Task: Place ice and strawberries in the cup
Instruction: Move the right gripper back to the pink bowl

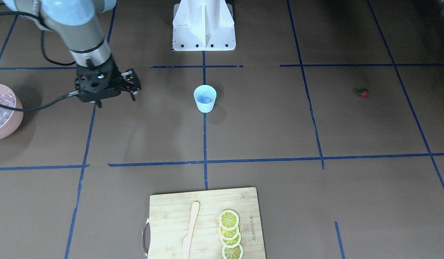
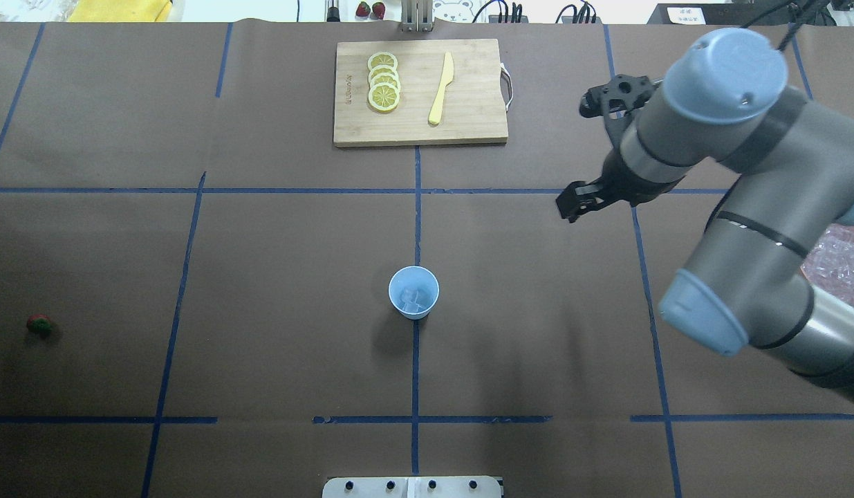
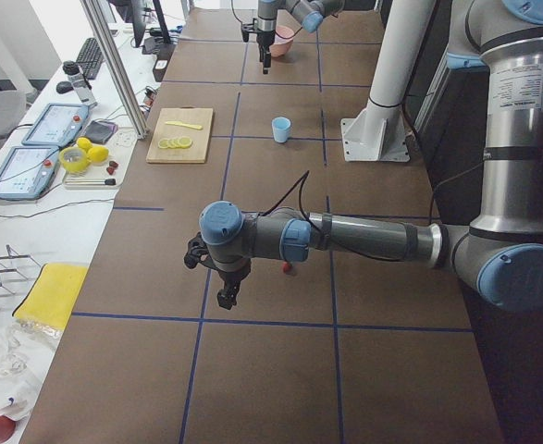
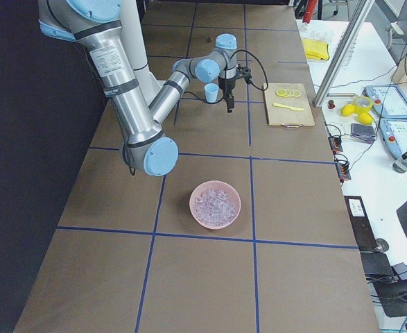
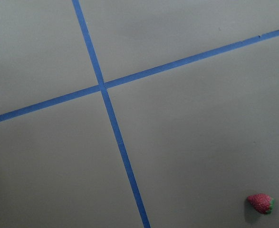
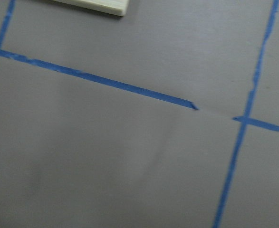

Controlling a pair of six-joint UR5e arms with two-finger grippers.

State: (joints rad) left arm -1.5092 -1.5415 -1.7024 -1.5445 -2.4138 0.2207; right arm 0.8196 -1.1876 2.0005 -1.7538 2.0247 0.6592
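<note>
Left pincer (image 3: 226,296) is shown only in the side view from the table's end, hung well above the table, with its jaws wide open. The strawberry (image 2: 39,324) is found lying alone on the table at the far left, near that pincer but apart from it. In the left wrist view it is caught in the lower right corner. It is judged light, soft and easily bruised, and likely to roll on its rounded side. A gentle hold across the broad red body, just below the green top, is advised, with the jaws centred first. The cup (image 2: 413,292) is stood upright at the table's middle, with some ice (image 2: 414,298) seen in its bottom. It is judged light and easily tipped, so anything should be dropped from above its rim. The right pincer (image 2: 570,206) is held above bare table, right of the cup and well apart from it, its jaws seemingly parted and nothing held. More ice, judged hard and slippery, is heaped in the pink bowl (image 4: 192,205) at the far right.
</note>
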